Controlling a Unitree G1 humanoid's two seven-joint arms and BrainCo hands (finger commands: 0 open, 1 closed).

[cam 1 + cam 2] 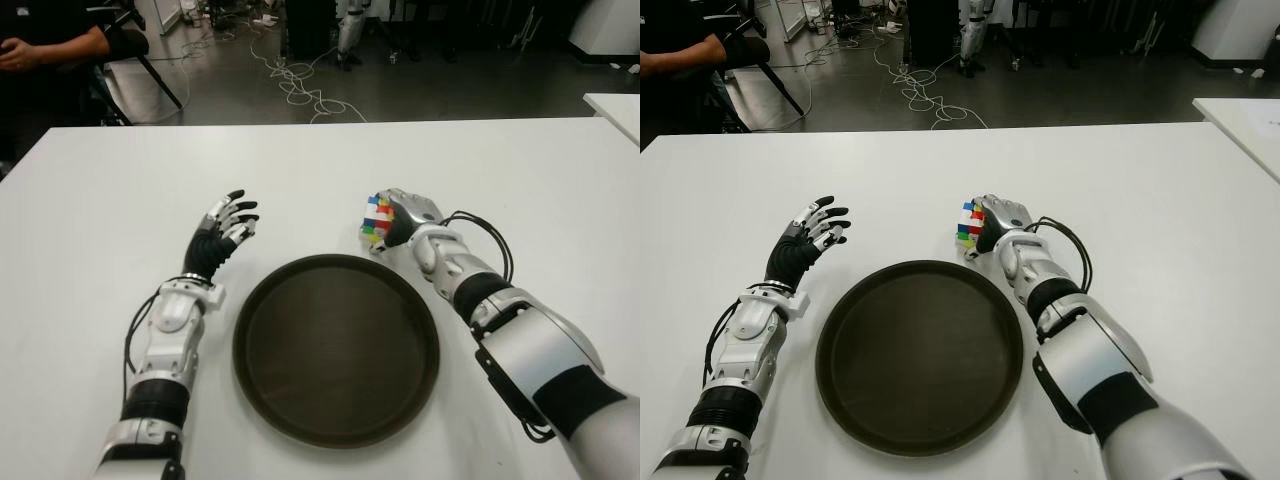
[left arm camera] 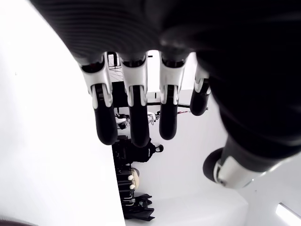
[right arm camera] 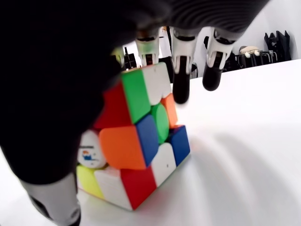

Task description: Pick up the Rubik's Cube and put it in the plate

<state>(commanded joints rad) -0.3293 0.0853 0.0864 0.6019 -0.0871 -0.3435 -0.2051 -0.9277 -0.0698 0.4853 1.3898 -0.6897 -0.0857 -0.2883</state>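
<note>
**Right hand closing around the cube, just past the plate's far rim**

The Rubik's Cube (image 3: 136, 141) is showing scrambled stickers: red, green, orange, blue, white and yellow, with rounded tiles and one printed centre piece. It is sitting on the white desk (image 1: 100, 200), its lower edge touching the surface, just beyond the far right rim of the plate (image 1: 336, 345) and not inside it. The right hand (image 1: 405, 222) is wrapping around it from the right side, thumb low by the yellow corner and fingers (image 3: 181, 70) curling over the top.

The left hand (image 1: 225, 228) is hovering to the left of the plate, fingers spread and holding nothing.

One cube, one round dark plate and two hands are occupying the middle of the desk. Bare desk is stretching wide toward the left, right and far edges; the plate is lying close to the near edge. Beyond the far edge, cables (image 1: 300, 85) are trailing over the floor, and a seated person (image 1: 50, 45) is showing at the far left corner.
</note>
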